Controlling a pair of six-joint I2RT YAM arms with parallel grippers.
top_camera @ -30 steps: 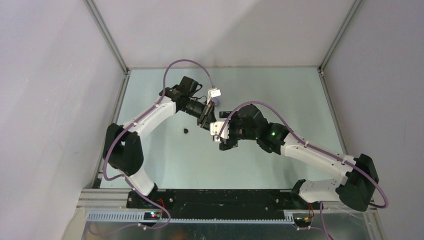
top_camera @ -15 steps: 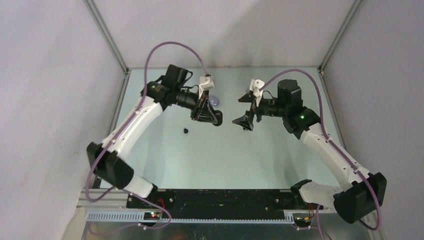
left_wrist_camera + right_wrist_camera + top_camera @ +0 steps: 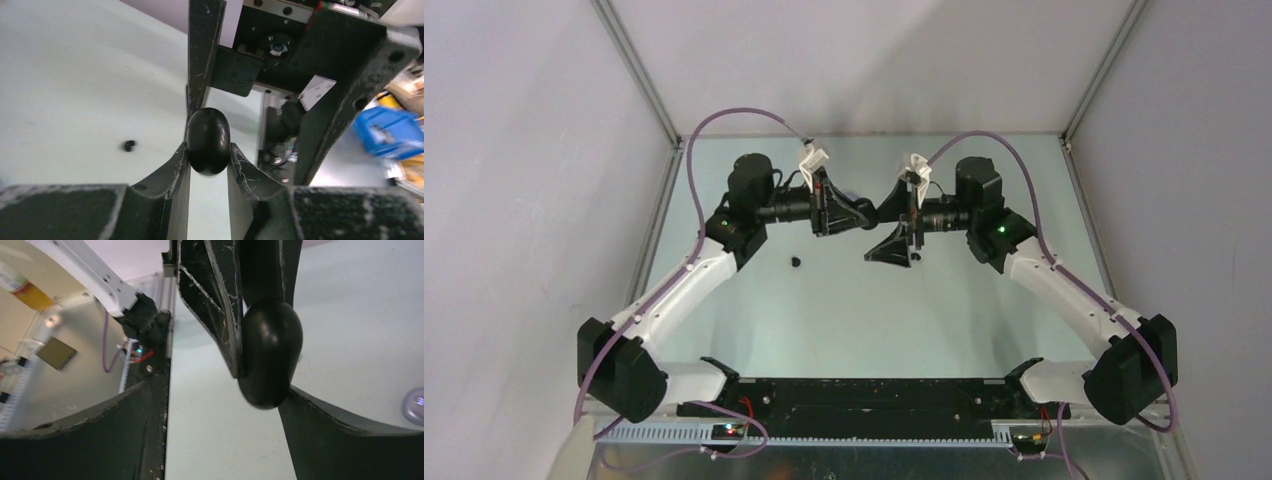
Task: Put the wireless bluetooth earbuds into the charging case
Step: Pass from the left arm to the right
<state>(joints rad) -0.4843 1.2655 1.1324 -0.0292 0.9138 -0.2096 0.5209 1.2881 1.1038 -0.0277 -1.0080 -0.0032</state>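
A black oval plastic charging case (image 3: 207, 135) is clamped at its sides between the two fingers of the left gripper (image 3: 856, 214), which is closed on it. The case is held clear above the pale green table top (image 3: 844, 320), with its lid down; no seam or opening can be made out on it.

The right gripper (image 3: 218, 385) is seen facing the case from the opposite side, its jaws spread wide with nothing gripped between them. In the right wrist view the case is placed between these spread fingers, nearer to the one on the right of that view than to the other. Whether that finger touches the case cannot be told. In the left wrist view one finger of the right gripper is seen ending just above the case, and the other stands well apart from the case on its right.

A small black bean-shaped earbud (image 3: 129, 145) is found lying on the table, well apart from the case. In the overhead view it is placed to the left of the case and nearer to the arm bases. It is touched by neither gripper.

A pale lilac rounded object (image 3: 414, 406) is seen on the table beyond the case at the right edge of the right wrist view, partly cut off. Whether it is a case or an earbud cannot be told.
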